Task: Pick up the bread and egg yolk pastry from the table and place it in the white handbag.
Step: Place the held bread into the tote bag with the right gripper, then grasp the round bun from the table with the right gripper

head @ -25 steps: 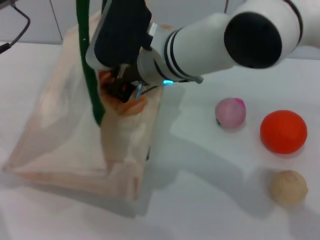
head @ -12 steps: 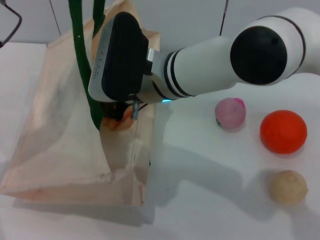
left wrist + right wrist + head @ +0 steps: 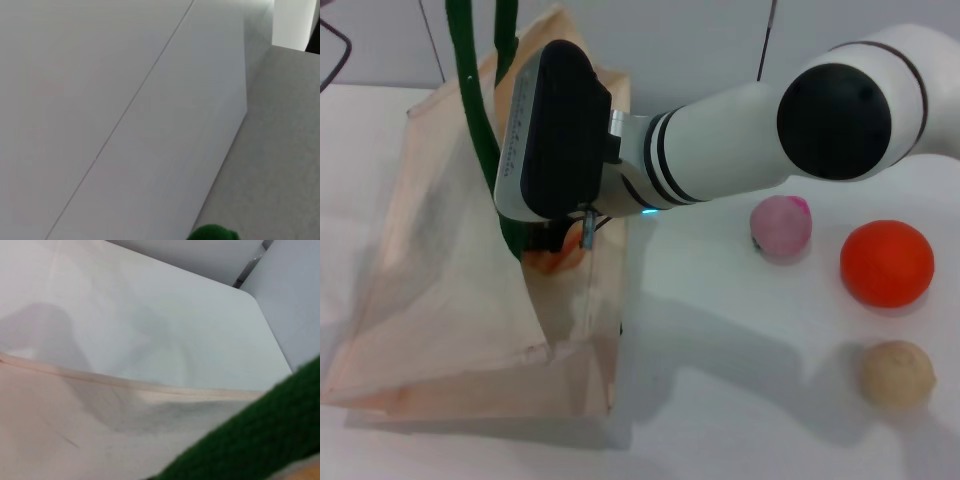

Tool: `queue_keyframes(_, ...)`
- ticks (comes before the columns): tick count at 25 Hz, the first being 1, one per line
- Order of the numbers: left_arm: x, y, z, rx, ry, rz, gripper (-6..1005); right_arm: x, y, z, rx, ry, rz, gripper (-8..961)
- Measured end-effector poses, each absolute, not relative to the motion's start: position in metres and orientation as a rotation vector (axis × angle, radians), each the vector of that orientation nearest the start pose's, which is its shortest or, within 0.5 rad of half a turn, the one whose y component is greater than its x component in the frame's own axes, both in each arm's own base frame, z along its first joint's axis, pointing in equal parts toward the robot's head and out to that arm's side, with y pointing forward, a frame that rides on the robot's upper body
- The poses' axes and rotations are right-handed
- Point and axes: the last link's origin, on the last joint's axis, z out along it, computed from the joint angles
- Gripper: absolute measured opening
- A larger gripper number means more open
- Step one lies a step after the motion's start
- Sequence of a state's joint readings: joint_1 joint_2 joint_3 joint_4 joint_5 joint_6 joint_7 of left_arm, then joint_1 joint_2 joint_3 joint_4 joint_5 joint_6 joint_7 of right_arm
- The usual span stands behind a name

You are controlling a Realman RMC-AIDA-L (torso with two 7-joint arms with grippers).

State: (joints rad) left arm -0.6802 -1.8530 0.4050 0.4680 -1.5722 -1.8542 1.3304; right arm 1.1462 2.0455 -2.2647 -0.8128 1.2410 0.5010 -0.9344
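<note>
The white handbag [image 3: 450, 280] stands on the table at the left, its dark green handles [image 3: 470, 110] pulled up out of the head view. My right gripper [image 3: 570, 240] reaches across into the bag's open mouth, mostly hidden under its black wrist housing. It is letting go of the bread [image 3: 558, 259], of which only an orange-tan end shows at the mouth. The egg yolk pastry [image 3: 897, 373] lies on the table at the far right, apart from both arms. The right wrist view shows the bag's cloth [image 3: 75, 440] and a green handle [image 3: 260, 440]. The left gripper is out of view.
A pink ball [image 3: 780, 227] and a bright orange ball [image 3: 886, 262] lie on the white table right of the bag, behind the pastry. The right arm spans the space above them. The left wrist view shows a wall and a bit of green handle [image 3: 212, 233].
The bag's mouth has been lifted and pulled further left. My right gripper has sunk deeper into it with the bread, which now shows less. The balls have not moved.
</note>
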Motion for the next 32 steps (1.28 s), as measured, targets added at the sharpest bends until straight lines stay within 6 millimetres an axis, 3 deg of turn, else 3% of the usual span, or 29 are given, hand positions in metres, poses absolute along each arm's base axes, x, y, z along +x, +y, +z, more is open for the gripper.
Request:
queue_keyframes(9,-0.222,0.365,0.149,-2.343,-0.842,-1.606,119,0.026,0.374,-0.159,-2.813,-0.306,-0.082,678)
queue_keyframes(17,-0.226,0.363,0.152,-2.323,-0.845,-1.608,120,0.030,0.380,-0.133,-2.804,-0.247,-0.058,897)
queue_keyframes(23,-0.229,0.362,0.152,-2.316,-0.851,-1.604,120,0.044,0.392,-0.110,-2.773,-0.158,-0.071,896)
queue_keyframes(32,-0.235,0.360,0.155,-2.299,-0.864,-1.587,119,0.098,0.414,-0.054,-2.652,0.085,-0.113,896)
